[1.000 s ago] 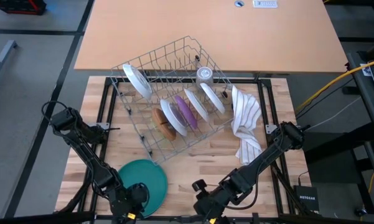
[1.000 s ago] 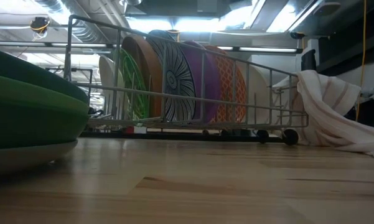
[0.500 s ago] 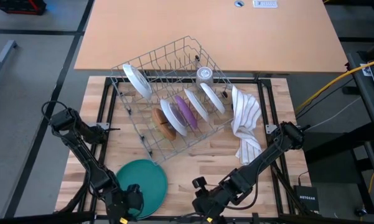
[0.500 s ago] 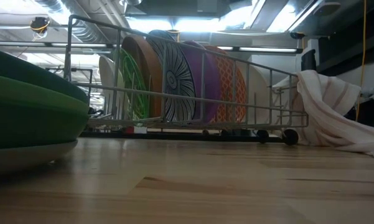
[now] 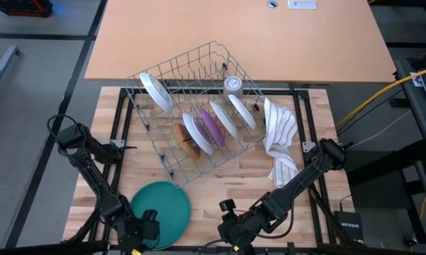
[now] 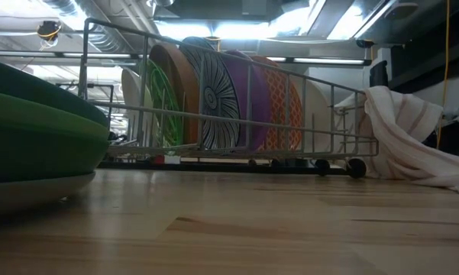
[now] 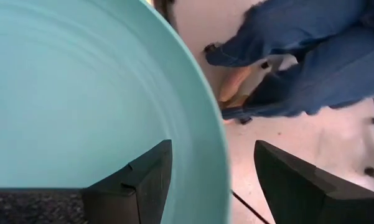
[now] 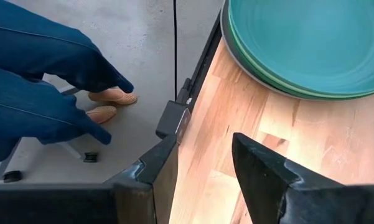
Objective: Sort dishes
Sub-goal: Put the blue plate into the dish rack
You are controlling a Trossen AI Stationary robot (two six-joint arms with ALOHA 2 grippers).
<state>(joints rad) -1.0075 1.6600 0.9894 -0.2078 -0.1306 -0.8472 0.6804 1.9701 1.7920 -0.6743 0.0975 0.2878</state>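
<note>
A teal plate [image 5: 161,205] lies on top of a stack at the table's near left, over a green plate [image 6: 38,145] and a pale one [image 6: 30,191]. My left gripper [image 5: 138,234] is open at the stack's near-left rim. In the left wrist view [image 7: 211,186] its fingers stand on either side of the teal rim [image 7: 205,124], with no touch showing. My right gripper [image 5: 230,230] is open and empty at the near edge, and its wrist view [image 8: 205,174] shows the stack [image 8: 299,50] ahead. More plates stand on edge in the grey wire rack [image 5: 198,106]: white [image 5: 156,92], brown [image 5: 188,142], purple [image 5: 211,126] and orange-patterned [image 6: 279,107].
A white striped cloth [image 5: 280,142] lies right of the rack. A clear cup [image 5: 232,85] stands in the rack's far corner. A person's jeans and feet [image 8: 68,81] show on the floor beyond the near edge. Bare wood [image 5: 227,184] lies between the rack and my right gripper.
My left gripper has moved slightly left, still at the teal plate's rim. The plate stays on the stack.
</note>
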